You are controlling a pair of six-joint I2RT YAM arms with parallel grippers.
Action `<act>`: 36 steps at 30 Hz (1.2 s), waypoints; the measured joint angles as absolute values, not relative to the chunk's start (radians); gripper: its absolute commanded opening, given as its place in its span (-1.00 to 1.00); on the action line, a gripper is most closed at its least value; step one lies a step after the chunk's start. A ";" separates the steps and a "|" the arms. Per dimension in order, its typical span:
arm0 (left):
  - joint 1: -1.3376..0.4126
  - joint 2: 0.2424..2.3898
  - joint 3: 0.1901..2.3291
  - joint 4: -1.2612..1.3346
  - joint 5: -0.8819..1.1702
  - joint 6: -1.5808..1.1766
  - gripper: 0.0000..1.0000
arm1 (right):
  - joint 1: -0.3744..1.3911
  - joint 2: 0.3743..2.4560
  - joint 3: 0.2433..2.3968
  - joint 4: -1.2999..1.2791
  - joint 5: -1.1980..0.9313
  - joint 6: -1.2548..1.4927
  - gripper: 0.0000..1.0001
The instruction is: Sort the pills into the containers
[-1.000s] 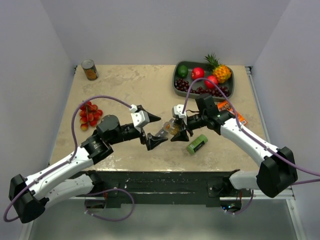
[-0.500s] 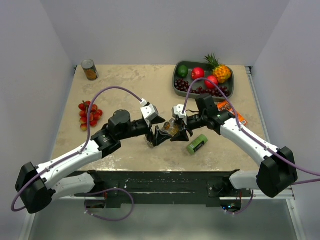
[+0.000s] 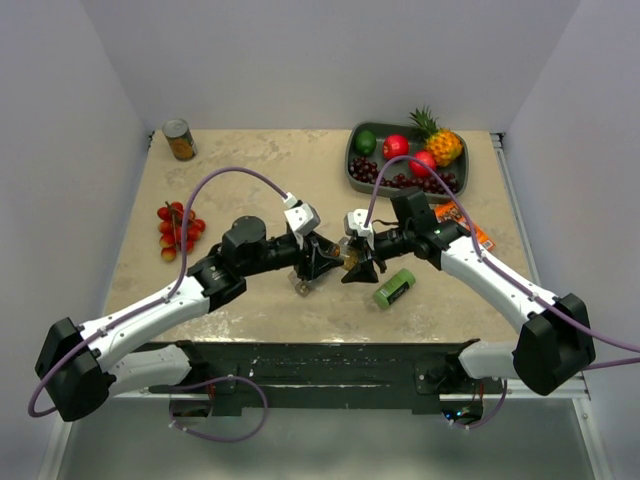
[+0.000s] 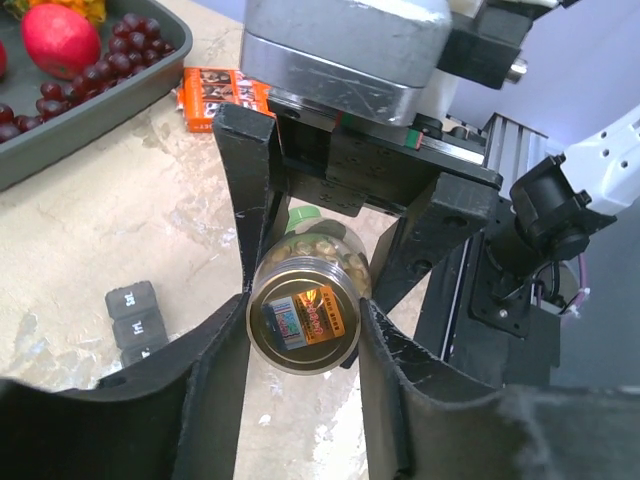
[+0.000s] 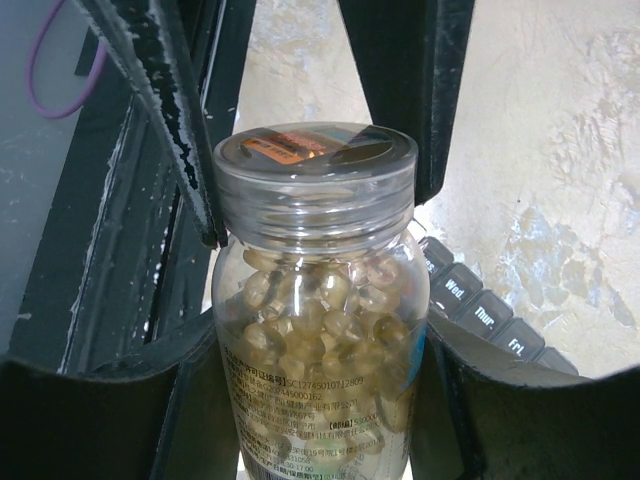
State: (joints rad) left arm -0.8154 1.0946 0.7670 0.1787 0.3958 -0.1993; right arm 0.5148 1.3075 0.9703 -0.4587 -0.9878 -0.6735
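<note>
Above mid-table, the bottle [image 5: 320,400] is being clamped by the right gripper [image 5: 320,340], and its lid [image 4: 305,322] is being pinched by the left gripper [image 4: 303,318]. The pills [image 5: 320,310] are being contained inside, with the organizer [image 5: 490,305] lying beneath. Opening appears underway; the lid must be twisted off next.

Amber pills [image 5: 320,330] — clear bottle [image 5: 316,205], grey containers [image 5: 485,310]

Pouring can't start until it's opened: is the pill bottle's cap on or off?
On. The clear cap sits fully over the neck of the pill bottle, with the amber pills visible below it.
</note>
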 measured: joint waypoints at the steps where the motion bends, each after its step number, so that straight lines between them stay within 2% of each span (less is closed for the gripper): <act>1: -0.813 1.096 0.767 0.179 0.396 -0.202 -0.51 | 0.515 1.308 0.970 -0.457 -0.987 -0.673 -0.97; 3: -0.812 1.098 0.769 0.178 0.397 -0.198 -0.79 | 0.515 1.308 0.970 -0.458 -0.986 -0.673 -0.96; 4: -0.812 1.098 0.769 0.178 0.397 -0.197 -1.00 | 0.514 1.308 0.970 -0.456 -0.986 -0.673 -0.96; 9: -0.812 1.097 0.772 0.169 0.397 -0.197 -1.00 | 0.514 1.308 0.970 -0.456 -0.987 -0.674 -0.92; 10: -0.812 1.096 0.772 0.168 0.397 -0.196 -1.00 | 0.514 1.308 0.970 -0.456 -0.987 -0.674 -0.75; 12: -0.812 1.092 0.772 0.163 0.396 -0.196 -1.00 | 0.514 1.308 0.970 -0.455 -0.987 -0.674 -0.57; 13: -0.812 1.090 0.772 0.160 0.395 -0.196 -1.00 | 0.515 1.308 0.970 -0.455 -0.988 -0.673 -0.30; 16: -0.812 1.081 0.772 0.149 0.390 -0.199 -1.00 | 0.517 1.308 0.970 -0.454 -0.990 -0.673 0.18; 17: -0.812 1.078 0.772 0.145 0.388 -0.200 -1.00 | 0.519 1.308 0.970 -0.452 -0.991 -0.673 0.51; 19: -0.812 1.068 0.772 0.132 0.381 -0.201 -1.00 | 0.521 1.308 0.970 -0.450 -0.992 -0.669 0.75; 20: -0.812 1.061 0.772 0.120 0.379 -0.202 -1.00 | 0.519 1.308 0.970 -0.448 -0.991 -0.667 0.98; 29: -0.796 0.980 0.770 0.025 0.327 -0.228 -1.00 | 0.506 1.306 0.970 -0.448 -0.987 -0.668 0.98; 36: -0.706 0.916 0.773 -0.142 0.190 -0.231 -1.00 | 0.437 1.268 0.970 -0.463 -0.983 -0.693 0.98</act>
State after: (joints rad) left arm -0.7063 0.9161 0.7731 -0.1425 0.1902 -0.2314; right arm 0.4366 1.2678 0.9703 -0.4633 -0.9833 -0.6926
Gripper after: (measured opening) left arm 0.463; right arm 0.986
